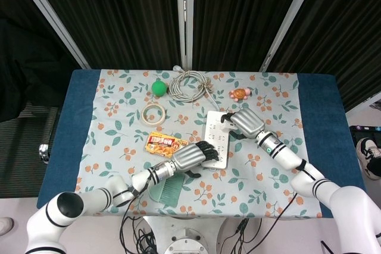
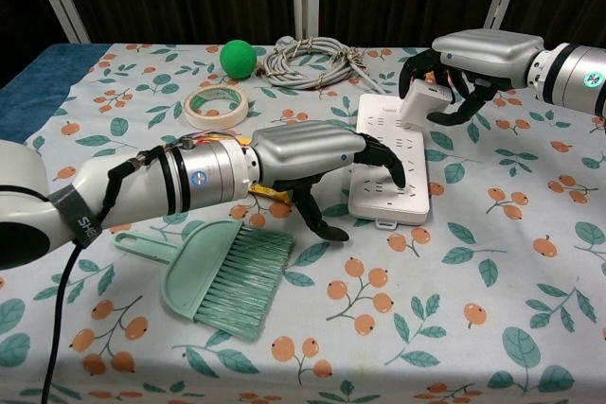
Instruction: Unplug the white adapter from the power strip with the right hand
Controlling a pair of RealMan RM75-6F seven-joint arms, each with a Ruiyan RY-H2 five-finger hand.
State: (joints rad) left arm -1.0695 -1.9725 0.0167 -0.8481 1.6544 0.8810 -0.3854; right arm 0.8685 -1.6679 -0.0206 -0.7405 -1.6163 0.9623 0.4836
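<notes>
The right hand (image 2: 478,61) pinches the white adapter (image 2: 422,102) in curled fingers at the far end of the power strip (image 2: 393,166), tilted, seemingly clear of its socket, while the left hand (image 2: 312,160) presses the near end.

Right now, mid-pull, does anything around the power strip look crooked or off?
The white adapter sits tilted in the right hand, its lower edge lifted off the power strip at the far end. The left hand presses the strip's near end. Whether the prongs are fully out is hidden. Nothing spilled or damaged.
</notes>
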